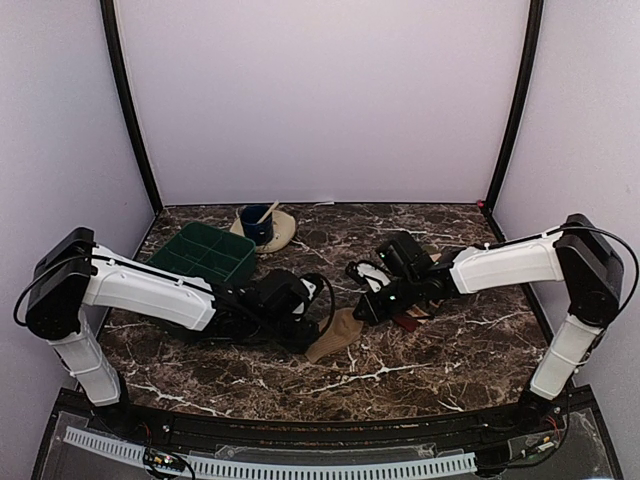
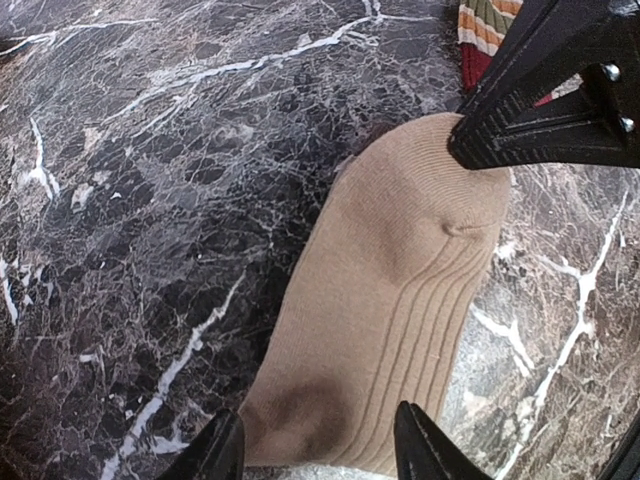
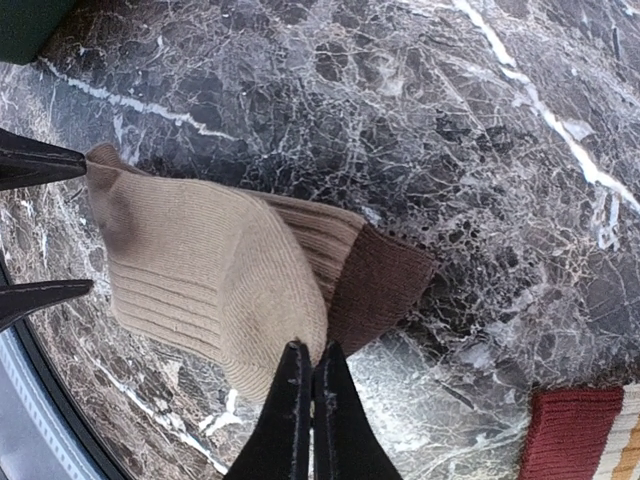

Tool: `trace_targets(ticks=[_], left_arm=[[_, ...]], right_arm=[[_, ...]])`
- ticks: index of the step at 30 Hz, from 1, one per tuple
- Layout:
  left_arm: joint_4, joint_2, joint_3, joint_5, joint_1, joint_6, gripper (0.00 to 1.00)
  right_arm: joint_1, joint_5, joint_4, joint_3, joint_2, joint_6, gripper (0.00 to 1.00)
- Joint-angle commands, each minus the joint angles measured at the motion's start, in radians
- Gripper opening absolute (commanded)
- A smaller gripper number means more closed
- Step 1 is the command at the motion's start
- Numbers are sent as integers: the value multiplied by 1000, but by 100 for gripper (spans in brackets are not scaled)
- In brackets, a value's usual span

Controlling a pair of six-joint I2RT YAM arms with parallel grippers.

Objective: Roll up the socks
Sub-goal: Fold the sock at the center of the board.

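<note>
The plain tan sock (image 2: 400,290) lies flat on the dark marble table, folded over so that its brown cuff (image 3: 385,285) sticks out from under it. My left gripper (image 2: 320,455) is open, its two fingers straddling one end of the sock just above it. My right gripper (image 3: 310,355) is shut on the folded far edge of the tan sock (image 3: 200,270). The striped sock (image 3: 580,430) lies beside it, mostly under the right arm, and also shows in the left wrist view (image 2: 485,30). In the top view the tan sock (image 1: 335,335) lies between the left gripper (image 1: 300,325) and the right gripper (image 1: 370,305).
A green compartment tray (image 1: 205,255) stands at the back left, behind the left arm. A blue cup (image 1: 258,222) with a spoon sits on a tan plate (image 1: 283,236) behind it. White walls close in the table on three sides.
</note>
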Motion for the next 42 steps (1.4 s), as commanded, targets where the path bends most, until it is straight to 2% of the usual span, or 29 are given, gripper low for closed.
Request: trace_targets(ticks=[1,12,19,24,29,35,42], left_arm=[[-59,26,40,-32,-6,-3,53],[-168,100,113,-78,-5,-37,51],[-226,140,138,-87,-6,-58,49],[-265,172,150,-84,-5,-78,48],[-302,184,154,-97,-5,-108,47],[-342,203,177,-91,-4,-129,45],[-394,212,203,-83,-4,-159,45]], right_arm=[[-8,14,26,-1,24,3,0],[-10,23,24,4,39,3,0],[-10,33,16,13,58,3,5],[-9,53,19,18,63,15,17],[-9,88,65,-20,8,72,37],[-7,104,213,-147,-100,278,41],[0,135,630,-423,-259,712,41]])
